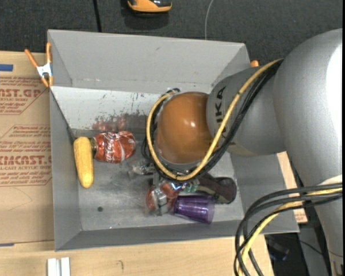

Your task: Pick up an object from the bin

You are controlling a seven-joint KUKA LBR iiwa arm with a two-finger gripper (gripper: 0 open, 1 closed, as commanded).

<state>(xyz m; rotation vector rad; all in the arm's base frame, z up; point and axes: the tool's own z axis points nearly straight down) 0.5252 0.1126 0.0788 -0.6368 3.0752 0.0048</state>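
Observation:
My gripper (160, 183) reaches down into the front middle of the bin, mostly hidden under the arm's orange dome. Right below it lies a small red and silver thing (158, 199), touching or very near the gripper. A purple cup (194, 208) lies on its side just to the right of that. Behind the cup rests a dark brown thing (223, 189), partly covered by the arm. A crushed red can (113, 146) lies to the left of the gripper.
A yellow corn cob (83, 161) lies lengthwise by the bin's left wall. The arm and its cables cover the bin's right half. The floor at the front left is bare grey metal.

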